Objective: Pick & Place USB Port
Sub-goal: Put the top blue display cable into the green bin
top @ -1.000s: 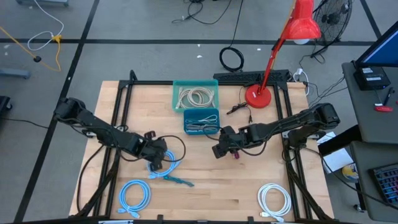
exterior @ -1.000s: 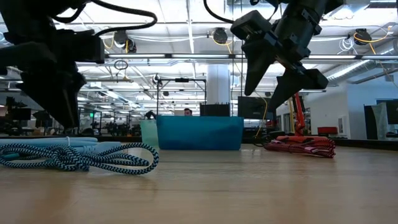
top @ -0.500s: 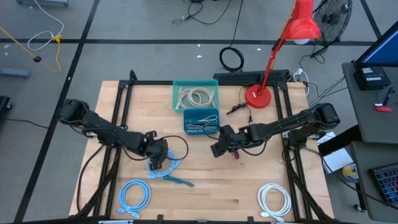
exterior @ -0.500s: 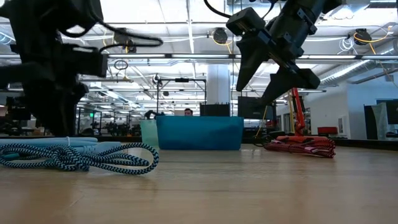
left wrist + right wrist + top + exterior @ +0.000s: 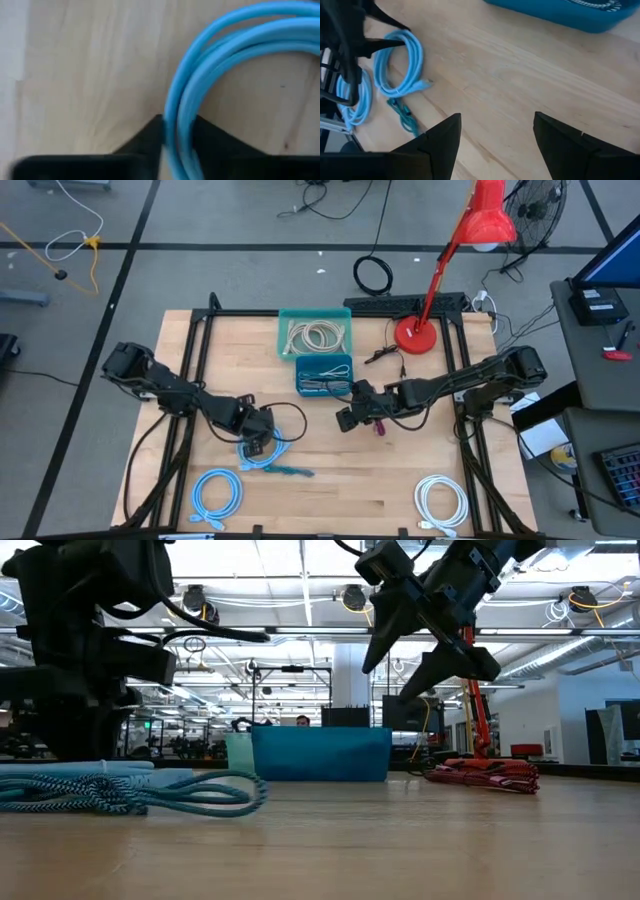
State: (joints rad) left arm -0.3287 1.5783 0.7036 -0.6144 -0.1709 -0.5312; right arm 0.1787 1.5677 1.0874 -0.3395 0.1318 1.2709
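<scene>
A light blue coiled cable (image 5: 268,452) lies flat on the wooden table, left of centre, with a teal braided cable (image 5: 290,470) beside it. My left gripper (image 5: 256,442) is down at the coil's far-left side and is closing on its strands (image 5: 200,75). My right gripper (image 5: 343,421) hangs open above the table's middle with nothing between its fingers (image 5: 445,140). From it the coil (image 5: 400,60) shows farther off. In the low view the cables (image 5: 130,795) lie at the left, under the left arm. My left gripper has two side-by-side strands of the light blue coil (image 5: 175,142) between its two fingers (image 5: 145,142). The fingers come from above, pointing down, and stand across the strands. The coil lies on the table.
A blue bin (image 5: 325,376) holding a cable and a teal bin (image 5: 314,332) holding a whitish cable stand at the far middle. A second light blue coil (image 5: 215,492) lies near left and a white coil (image 5: 440,500) near right. A red lamp base (image 5: 412,335) stands far right.
My left gripper has come down onto the light blue coil, tipping steeper. The cable loops beside it have shifted a little on the table. My right gripper has stayed in place and tipped slightly.
</scene>
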